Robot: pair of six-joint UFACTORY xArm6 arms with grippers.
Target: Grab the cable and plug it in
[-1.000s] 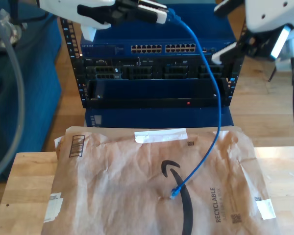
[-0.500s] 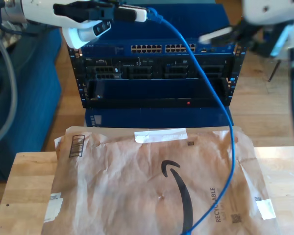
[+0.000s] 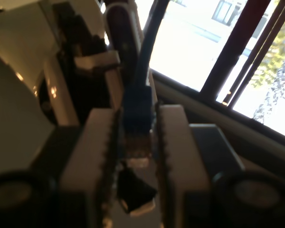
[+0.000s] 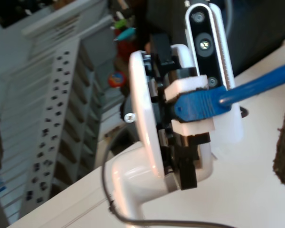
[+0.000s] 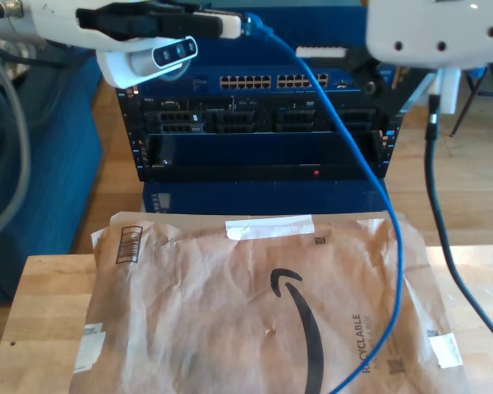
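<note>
Clamped shut, my first gripper [image 3: 137,142] grasps the blue-booted plug [image 3: 137,111] of the cable [image 3: 149,38]. The boot is pinched between the two ribbed pads [image 3: 97,142], and the jaws stand only as far apart as the plug is wide. The plug's clear tip points back toward the gripper body, and the cord leaves past the fingertips.

In the second wrist view, my first gripper [image 4: 192,107] appears from outside. Its white fingers [image 4: 190,88] touch the plug [image 4: 204,105] on both sides, and the cable [image 4: 261,83] runs straight out from it.

In the exterior view, my first gripper [image 5: 230,25] lies level at the upper left with the plug [image 5: 251,23] at its tip. From there the cable [image 5: 345,148] arcs away and downward. It passes in front of the equipment rack [image 5: 271,123] and hangs over the brown paper mailer [image 5: 230,312] on the wooden table [image 5: 41,312] well below the gripper.

My second gripper [image 5: 341,57] hangs at the upper right of the exterior view, apart from the cable. It is spread wide open.
</note>
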